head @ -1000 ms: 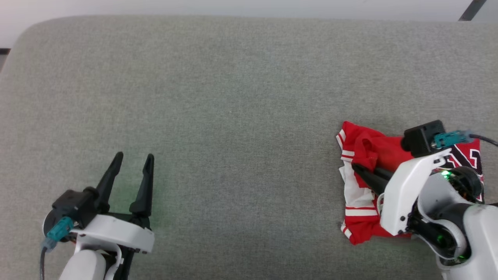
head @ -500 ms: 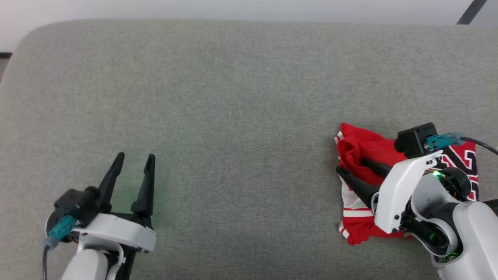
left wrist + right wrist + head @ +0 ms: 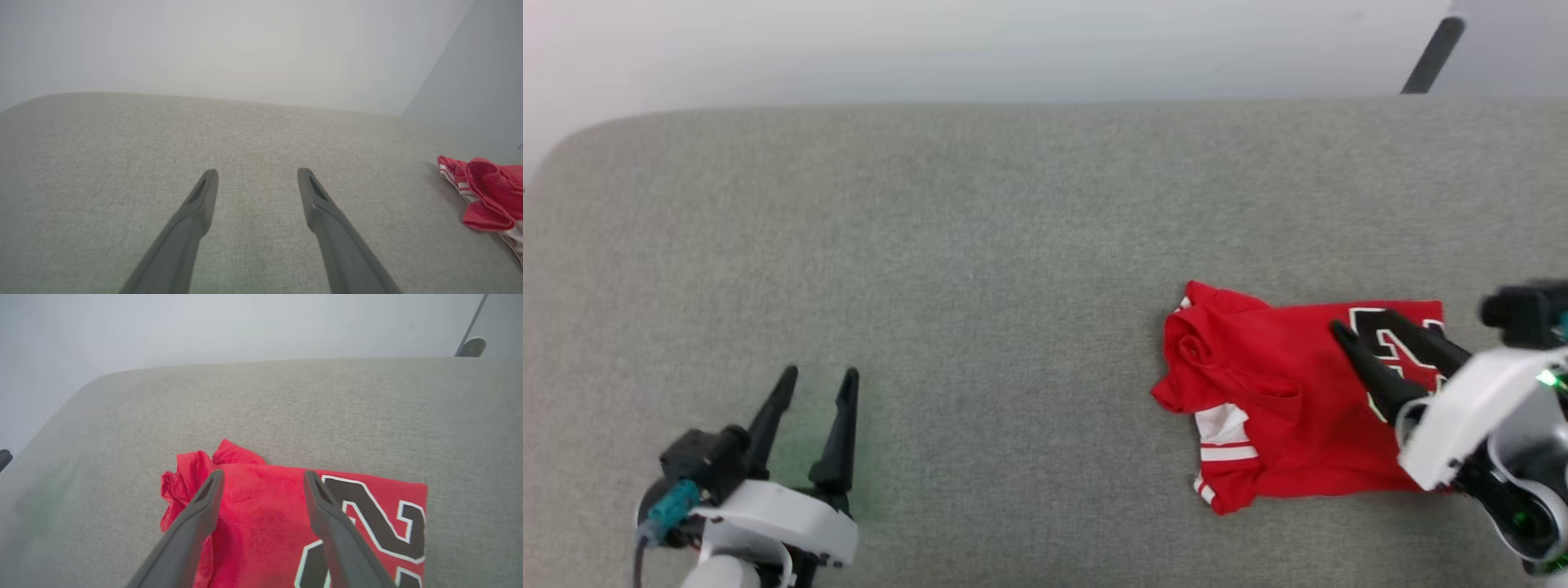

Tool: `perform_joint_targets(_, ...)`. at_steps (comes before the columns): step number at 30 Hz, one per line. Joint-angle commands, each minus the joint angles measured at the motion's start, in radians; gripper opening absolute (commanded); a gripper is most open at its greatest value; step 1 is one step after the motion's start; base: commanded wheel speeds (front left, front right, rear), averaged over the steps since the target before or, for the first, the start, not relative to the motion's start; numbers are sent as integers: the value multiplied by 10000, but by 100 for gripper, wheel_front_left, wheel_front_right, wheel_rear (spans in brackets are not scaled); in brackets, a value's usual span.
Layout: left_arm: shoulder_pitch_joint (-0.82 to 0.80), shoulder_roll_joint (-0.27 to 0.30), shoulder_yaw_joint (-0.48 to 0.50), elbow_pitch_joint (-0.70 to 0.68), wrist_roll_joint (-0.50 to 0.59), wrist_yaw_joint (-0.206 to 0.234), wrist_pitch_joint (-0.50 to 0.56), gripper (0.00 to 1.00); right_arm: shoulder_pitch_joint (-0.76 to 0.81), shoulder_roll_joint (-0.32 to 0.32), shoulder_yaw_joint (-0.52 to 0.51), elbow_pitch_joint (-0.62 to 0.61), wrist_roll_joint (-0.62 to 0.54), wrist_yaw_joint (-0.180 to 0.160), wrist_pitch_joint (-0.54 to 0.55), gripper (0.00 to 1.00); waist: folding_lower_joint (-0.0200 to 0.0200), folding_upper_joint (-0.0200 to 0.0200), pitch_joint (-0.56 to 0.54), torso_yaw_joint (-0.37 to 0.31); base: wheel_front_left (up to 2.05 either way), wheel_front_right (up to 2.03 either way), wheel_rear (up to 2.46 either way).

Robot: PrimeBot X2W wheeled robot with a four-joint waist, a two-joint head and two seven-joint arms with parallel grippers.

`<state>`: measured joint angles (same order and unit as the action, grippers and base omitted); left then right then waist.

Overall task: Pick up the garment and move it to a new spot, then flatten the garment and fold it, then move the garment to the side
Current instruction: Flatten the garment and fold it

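Observation:
The garment [image 3: 1282, 408], a red jersey with black white-outlined numbers, lies folded on the grey fabric surface at the right, with its left edge bunched and white striped trim showing at the lower left. My right gripper [image 3: 1364, 322] is open above its right part, over the numbers, with nothing between its fingers. The right wrist view shows the garment [image 3: 261, 514] below the spread right gripper [image 3: 263, 473]. Far to the left, my left gripper [image 3: 818, 376] is open over bare fabric. In the left wrist view the left gripper [image 3: 257, 172] is open, with the garment [image 3: 486, 188] at the right edge.
The grey fabric surface [image 3: 1013, 245] stretches wide between the two grippers, with a rounded far-left corner. A pale wall runs behind it. A dark slanted pole [image 3: 1429, 53] stands beyond the far right edge.
My right gripper has opened, let go of the garment's left edge and drawn back to the right. The garment now lies on its own. The head camera has shifted; the left gripper stays open.

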<state>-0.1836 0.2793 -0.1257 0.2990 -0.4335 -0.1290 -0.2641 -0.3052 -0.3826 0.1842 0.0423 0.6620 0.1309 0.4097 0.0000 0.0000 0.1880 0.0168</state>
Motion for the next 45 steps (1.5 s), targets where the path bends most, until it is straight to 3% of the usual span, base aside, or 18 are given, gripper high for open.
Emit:
perform_joint_targets(1,102,3,-41,50,-70,-24,7,100,156,-18,-88,53,83,-4,-158,100,0,0,-251,-196,0,0,0)
perform_joint_targets(13,601,-66,-90,645,-63,-24,7,100,1525,-128,-478,1016,37,-4,-3150,100,0,0,-1273,-471,0,0,0)
perform_joint_targets(27,1374,-201,367,527,363,-24,7,100,2851,246,-1153,1187,-899,-4,-5634,100,0,0,-1996,-335,0,0,0)
perform_joint_targets(45,2777,-463,1272,-1285,1305,18,7,100,3706,899,-2141,-253,-1991,-4,-5643,100,0,0,-2151,-202,0,0,0)
